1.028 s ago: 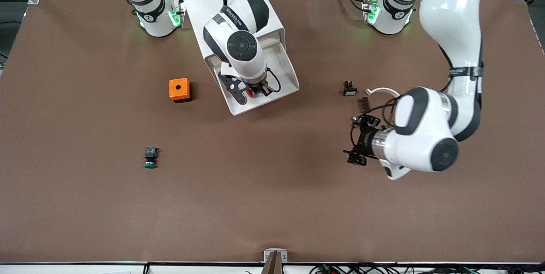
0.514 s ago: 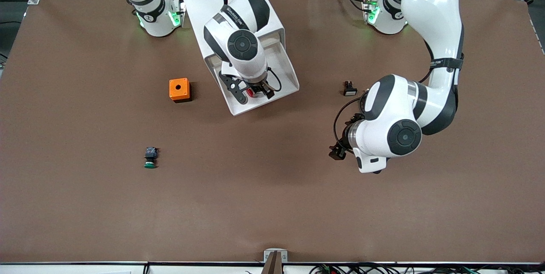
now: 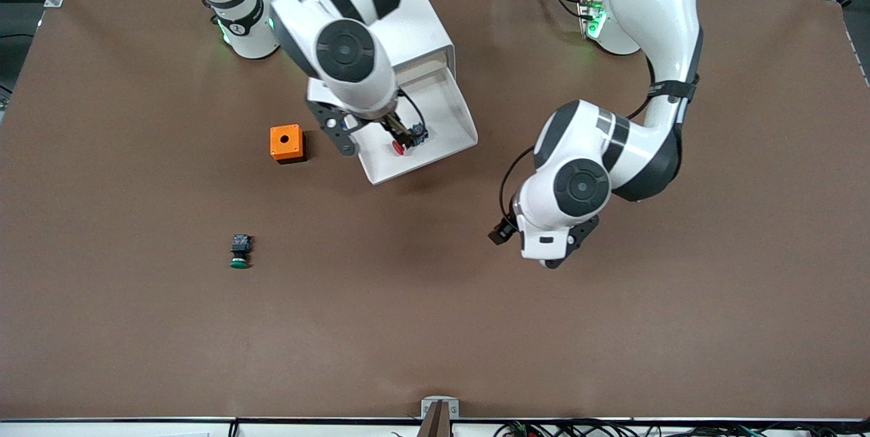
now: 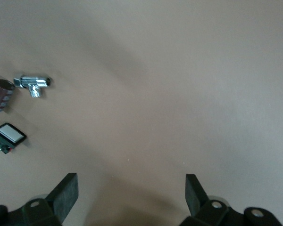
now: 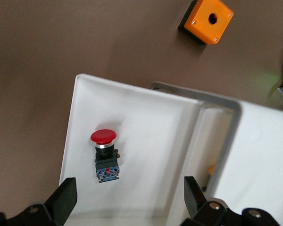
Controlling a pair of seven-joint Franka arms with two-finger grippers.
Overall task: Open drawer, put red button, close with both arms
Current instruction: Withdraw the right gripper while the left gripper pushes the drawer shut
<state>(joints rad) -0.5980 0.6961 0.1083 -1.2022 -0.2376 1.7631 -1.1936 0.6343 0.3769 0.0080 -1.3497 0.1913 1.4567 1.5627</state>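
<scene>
Now I am seeing the red button lying in the open drawer at upper center of the front view, released so both arms can shut it, with the right tool spread empty above it, the left tool spread empty over bare desk, and no writing readable.
</scene>
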